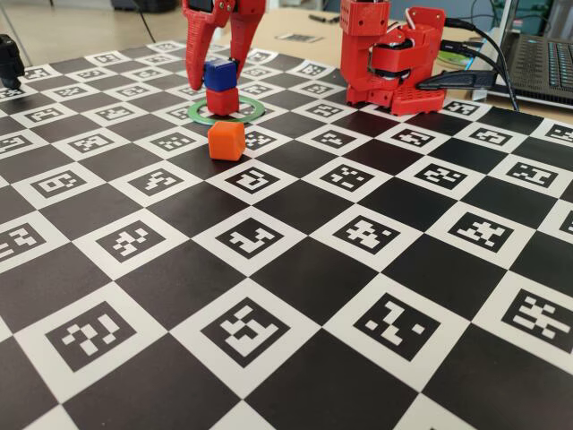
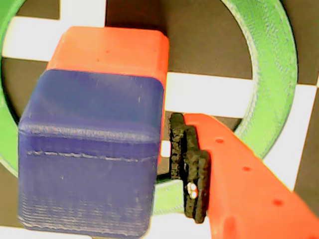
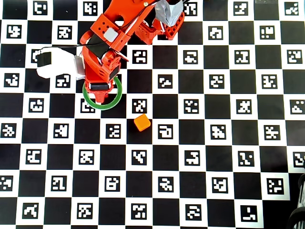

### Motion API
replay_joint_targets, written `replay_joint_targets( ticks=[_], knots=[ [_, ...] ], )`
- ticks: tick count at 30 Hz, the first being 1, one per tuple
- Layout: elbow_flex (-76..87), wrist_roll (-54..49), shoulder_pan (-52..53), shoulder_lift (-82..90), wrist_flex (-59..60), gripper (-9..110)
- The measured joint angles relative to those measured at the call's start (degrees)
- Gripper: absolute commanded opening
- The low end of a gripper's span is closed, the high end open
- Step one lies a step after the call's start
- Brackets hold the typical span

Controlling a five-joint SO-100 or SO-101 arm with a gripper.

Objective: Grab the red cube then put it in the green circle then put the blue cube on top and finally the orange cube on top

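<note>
The red cube point(image 1: 222, 101) sits inside the green circle point(image 1: 253, 111), and the blue cube point(image 1: 219, 73) rests on top of it. My gripper point(image 1: 217, 76) straddles the blue cube from above, open. In the wrist view a thin gap shows between the black pad point(image 2: 189, 164) and the blue cube point(image 2: 89, 149). The red cube point(image 2: 112, 50) peeks out beneath, ringed by the green circle point(image 2: 274, 74). The orange cube point(image 1: 226, 141) lies on the board just in front of the ring. In the overhead view the gripper point(image 3: 100, 93) covers the stack, and the orange cube point(image 3: 142, 122) lies to the lower right of the green circle point(image 3: 114, 98).
The arm's red base point(image 1: 394, 63) stands at the board's far edge, with cables and a laptop point(image 1: 546, 63) behind it to the right. A small black object point(image 1: 9, 58) sits at the far left edge. The checkerboard point(image 1: 295, 269) stretches toward the camera.
</note>
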Motion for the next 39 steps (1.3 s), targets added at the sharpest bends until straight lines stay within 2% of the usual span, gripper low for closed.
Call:
replay_joint_targets(
  ticks=[9, 16, 28, 39],
  knots=[
    [-12.22, 1.41, 0.88, 0.00, 16.08, 51],
    [-26.10, 11.60, -4.31, -0.79, 26.02, 51],
    [-36.47, 27.95, -23.73, -10.11, 29.97, 46],
    [-35.42, 31.99, -33.84, -14.85, 28.92, 47]
  ],
)
